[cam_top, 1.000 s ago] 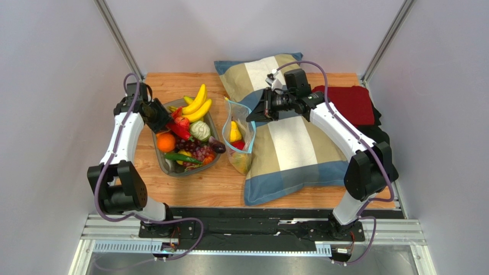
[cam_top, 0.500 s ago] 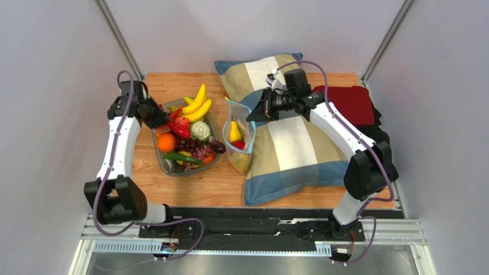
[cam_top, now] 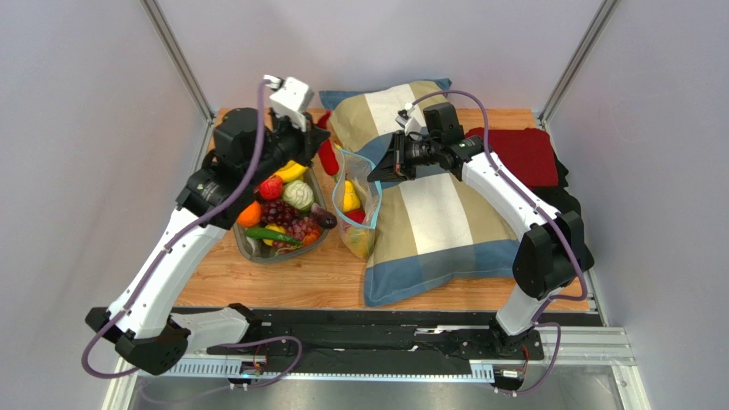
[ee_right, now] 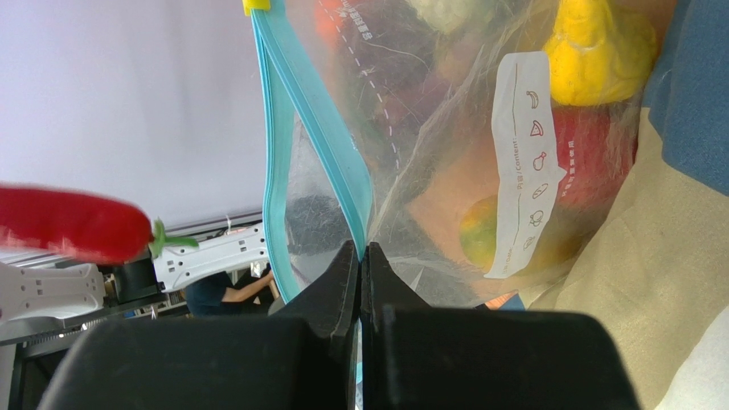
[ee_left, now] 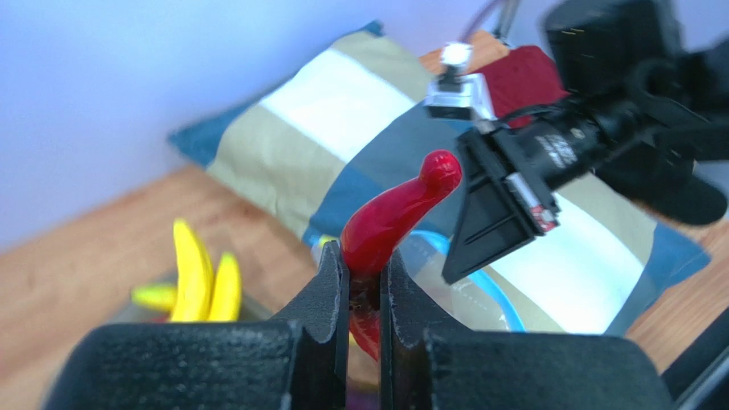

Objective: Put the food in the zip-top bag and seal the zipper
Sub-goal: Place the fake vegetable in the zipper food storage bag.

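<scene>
- We are holding a red pepper (ee_left: 398, 213) in the left pincer (ee_left: 365, 272). Its jaws are closed almost all the way on the pepper's lower part, and the rounded tip is sticking up past the fingers.
- We are carrying that pepper in the air above the bench (cam_top: 299, 278), between the grey dish (cam_top: 248, 246) and the zip-top bag (cam_top: 355, 209), near the bag's far corner.
- We are pinching the bag with the right pincer (ee_right: 361, 253). Its jaws are fully closed on the clear plastic right at the light-blue zipper (ee_right: 275, 171), and the mouth is gaping open.
- The bag is standing on the bench and leaning against the striped pillow (cam_top: 436, 213).
- Inside the bag we are seeing a yellow piece (ee_right: 599, 51) and a red piece (ee_right: 595, 154) beside the white label (ee_right: 522, 179). Other pieces lower down are too blurred to name.
- The other food is lying in the dish: purple grapes (cam_top: 287, 213), an orange (cam_top: 250, 213), a pale green cabbage (cam_top: 298, 195) and a banana (cam_top: 293, 172) partly hidden under the left arm.
- A dark red cloth (cam_top: 526, 154) is lying at the far right of the bench, just beside the pillow.
</scene>
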